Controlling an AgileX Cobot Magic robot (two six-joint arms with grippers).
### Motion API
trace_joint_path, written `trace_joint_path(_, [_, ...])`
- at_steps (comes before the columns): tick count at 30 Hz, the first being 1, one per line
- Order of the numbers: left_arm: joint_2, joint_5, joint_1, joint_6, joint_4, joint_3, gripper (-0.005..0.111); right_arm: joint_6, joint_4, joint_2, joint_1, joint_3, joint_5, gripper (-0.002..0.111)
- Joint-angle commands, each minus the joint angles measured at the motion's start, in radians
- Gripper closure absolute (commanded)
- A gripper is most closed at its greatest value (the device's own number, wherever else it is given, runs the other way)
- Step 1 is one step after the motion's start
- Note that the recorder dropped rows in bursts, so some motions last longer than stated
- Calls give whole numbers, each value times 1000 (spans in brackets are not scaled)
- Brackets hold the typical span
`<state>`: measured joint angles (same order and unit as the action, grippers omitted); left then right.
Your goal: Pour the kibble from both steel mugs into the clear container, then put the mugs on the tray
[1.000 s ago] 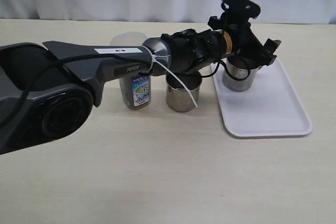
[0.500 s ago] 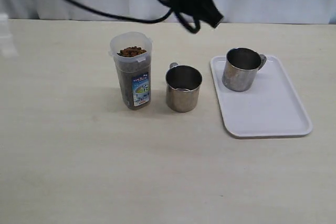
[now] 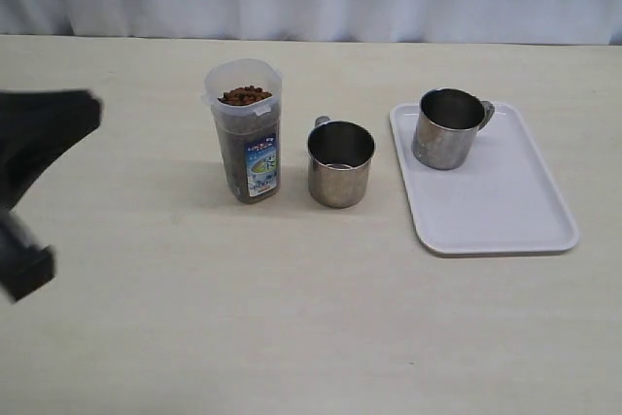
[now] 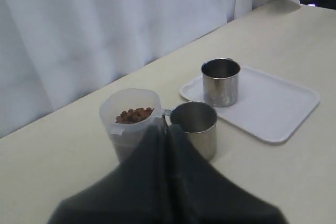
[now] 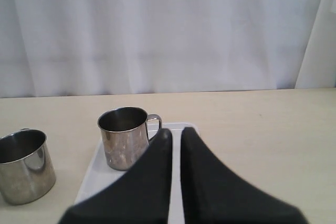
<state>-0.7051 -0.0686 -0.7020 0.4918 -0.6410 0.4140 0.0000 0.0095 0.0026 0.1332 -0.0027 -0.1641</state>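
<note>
On the pale tabletop point(image 3: 292, 318), a flat white rectangular plastic tray point(image 3: 505, 211) lies at the right, with one shiny steel mug point(image 3: 447, 130) standing near its corner. The tall clear plastic container point(image 3: 248, 143) stands well to its left, a second steel mug point(image 3: 340, 164) just beside it. Both the left gripper point(image 4: 167, 129) and the right gripper point(image 5: 175, 132) are clenched and empty. Brown kibble pellets point(image 3: 245, 95) fill the container.

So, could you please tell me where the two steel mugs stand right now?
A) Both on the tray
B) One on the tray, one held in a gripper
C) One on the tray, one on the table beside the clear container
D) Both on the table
C: one steel mug stands on the tray, while the other mug stands on the table beside the clear container, and no gripper holds either.
</note>
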Motion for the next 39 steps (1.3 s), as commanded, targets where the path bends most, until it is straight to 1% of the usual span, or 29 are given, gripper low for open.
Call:
trace_joint_path(1, [275, 69, 9, 89, 32, -164, 107, 0, 7, -3, -2, 3, -2, 104])
trace_joint_path(3, [364, 93, 9, 153, 79, -187, 107, 0, 7, -3, -2, 3, -2, 104])
trace_joint_path(8, [537, 89, 9, 153, 77, -191, 107, 0, 7, -3, -2, 3, -2, 104])
trace_joint_path(13, [634, 89, 9, 153, 77, -191, 107, 0, 7, -3, -2, 3, -2, 104])
trace_joint_path(18, [676, 85, 9, 153, 77, -191, 107, 0, 7, -3, -2, 3, -2, 104])
trace_joint_path(19, [693, 78, 22, 153, 77, -191, 107, 0, 7, -3, -2, 3, -2, 104])
trace_joint_path(20, [705, 78, 58, 153, 77, -191, 107, 0, 7, -3, -2, 3, -2, 104])
trace_joint_path(22, [705, 86, 154, 153, 77, -191, 107, 0, 7, -3, -2, 3, -2, 104])
trace_joint_path(24, [705, 115, 271, 153, 74, -191, 107, 0, 7, -3, -2, 3, 0, 104])
trace_joint_path(27, [705, 106, 425, 134, 74, -191, 107, 0, 7, -3, -2, 3, 2, 104])
trace_joint_path(30, [705, 106, 550, 134, 74, -191, 107, 0, 7, -3, -2, 3, 2, 104])
trace_joint_path(32, [705, 103, 608, 147, 76, -191, 107, 0, 7, -3, -2, 3, 2, 104])
trace_joint_path(35, [705, 69, 650, 188, 76, -191, 107, 0, 7, -3, -2, 3, 2, 104])
trace_joint_path(39, [705, -9, 657, 190, 90, -193, 107, 0, 7, -3, -2, 3, 2, 104])
